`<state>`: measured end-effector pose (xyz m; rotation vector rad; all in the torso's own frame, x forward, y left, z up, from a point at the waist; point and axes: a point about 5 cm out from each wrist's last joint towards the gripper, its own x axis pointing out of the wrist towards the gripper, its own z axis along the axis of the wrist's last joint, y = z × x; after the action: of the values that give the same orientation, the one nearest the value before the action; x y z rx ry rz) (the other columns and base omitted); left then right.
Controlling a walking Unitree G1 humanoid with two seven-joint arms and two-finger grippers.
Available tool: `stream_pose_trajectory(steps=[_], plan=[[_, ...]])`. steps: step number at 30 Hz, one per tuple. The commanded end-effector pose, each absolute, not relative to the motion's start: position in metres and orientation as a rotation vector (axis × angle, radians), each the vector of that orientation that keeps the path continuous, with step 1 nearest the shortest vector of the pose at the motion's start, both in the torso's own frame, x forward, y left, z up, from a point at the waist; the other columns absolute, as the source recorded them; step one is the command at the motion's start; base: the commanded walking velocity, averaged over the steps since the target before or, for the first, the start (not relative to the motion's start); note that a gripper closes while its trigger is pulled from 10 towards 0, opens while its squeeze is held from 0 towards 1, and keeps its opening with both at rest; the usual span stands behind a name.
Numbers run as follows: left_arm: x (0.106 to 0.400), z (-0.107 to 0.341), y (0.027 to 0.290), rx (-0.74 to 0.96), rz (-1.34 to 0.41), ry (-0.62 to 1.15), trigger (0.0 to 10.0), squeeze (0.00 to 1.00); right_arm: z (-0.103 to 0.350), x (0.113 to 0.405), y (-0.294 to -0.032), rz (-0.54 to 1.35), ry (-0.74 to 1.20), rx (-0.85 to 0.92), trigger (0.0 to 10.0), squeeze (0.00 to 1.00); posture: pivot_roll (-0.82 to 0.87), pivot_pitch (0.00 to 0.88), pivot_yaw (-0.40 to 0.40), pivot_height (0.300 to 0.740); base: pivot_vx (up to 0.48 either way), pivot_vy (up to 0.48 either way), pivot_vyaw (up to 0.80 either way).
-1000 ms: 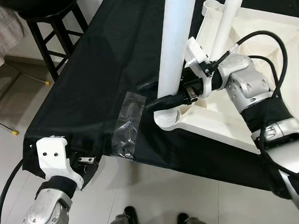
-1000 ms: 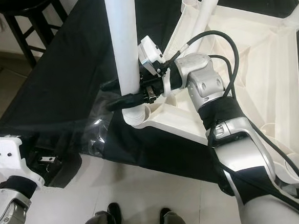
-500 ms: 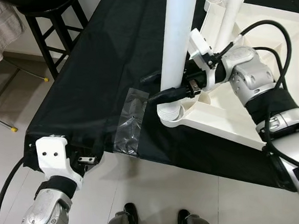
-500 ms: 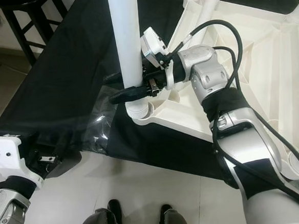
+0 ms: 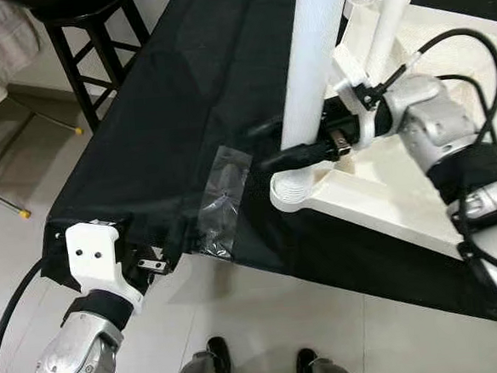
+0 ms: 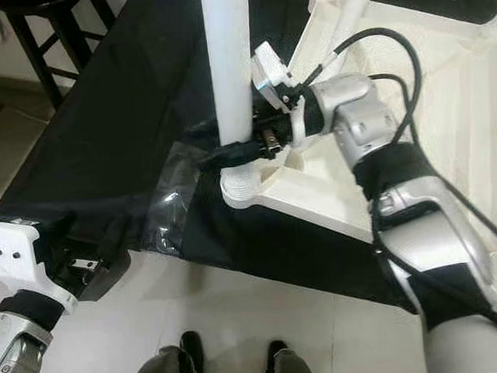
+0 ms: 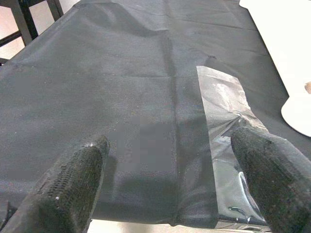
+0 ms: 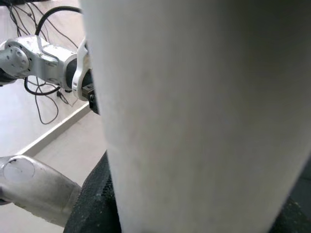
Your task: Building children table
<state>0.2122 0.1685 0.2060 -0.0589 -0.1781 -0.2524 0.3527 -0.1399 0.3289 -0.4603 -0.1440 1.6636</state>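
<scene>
Right claw point(image 5: 284, 145), centre of the head view, closed around a white table leg point(image 5: 316, 58) that stands upright over the round corner socket point(image 5: 295, 187) of the upturned white tabletop point(image 5: 418, 175) at right. A second leg point(image 5: 386, 23) already rises from the upper corner. Left claw point(image 7: 170, 179), lower left, hovers with fingers point(image 7: 73, 182) spread wide and holding nothing over the near edge of the black-covered surface point(image 5: 167, 115), just beside a clear plastic bag point(image 5: 224, 201). A black stool point(image 5: 84, 36) stands at upper left.

right hand point(image 5: 290, 145) clamped, arm reaching left; left hand point(image 7: 170, 170) spread, low
</scene>
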Motion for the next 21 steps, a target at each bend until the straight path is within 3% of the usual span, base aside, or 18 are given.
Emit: stream_pose_trajectory(steps=[1, 21], plan=[[0.208, 0.204, 0.167, -0.043, -0.272, -0.155, 10.0, 0.00, 0.317, 0.352, -0.141, 1.686, -0.086, -0.455, 10.0, 0.00, 0.10, 0.359, -0.020, 0.740, 0.000, 0.000, 0.00], [0.207, 0.206, 0.167, -0.040, -0.275, -0.158, 10.0, 0.00, 0.302, 0.359, -0.126, 1.695, -0.104, -0.461, 10.0, 0.00, 0.10, 0.373, -0.023, 0.740, 0.000, 0.000, 0.00]])
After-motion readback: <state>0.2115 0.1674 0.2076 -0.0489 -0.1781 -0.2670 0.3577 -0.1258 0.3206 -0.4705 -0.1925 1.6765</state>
